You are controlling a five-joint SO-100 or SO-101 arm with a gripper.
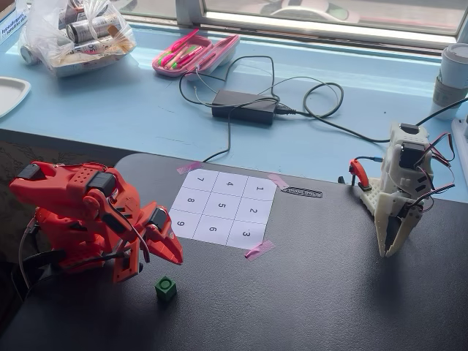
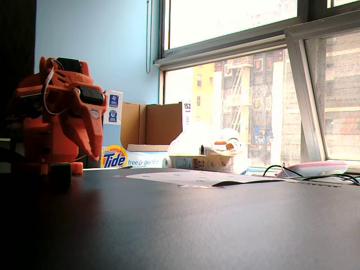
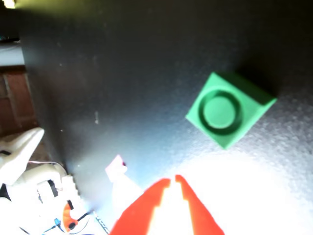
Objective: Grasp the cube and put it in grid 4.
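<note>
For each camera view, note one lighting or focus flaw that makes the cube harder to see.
Wrist view: glare whitens the table around the gripper, and the cube is slightly soft. Low fixed view: bright windows leave the cube a dark silhouette. High fixed view: even light, cube clear.

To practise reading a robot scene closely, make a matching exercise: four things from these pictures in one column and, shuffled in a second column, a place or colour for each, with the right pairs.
Things
1. cube
2. grid 4
3. orange arm's gripper
4. white arm

Descriptions
A. right side of the dark table in the higher fixed view
B. middle cell of the sheet's far row
C. green, on bare table off the sheet
D. tips nearly together, holding nothing, beside the cube

Pairs: 1-C, 2-B, 3-D, 4-A
</note>
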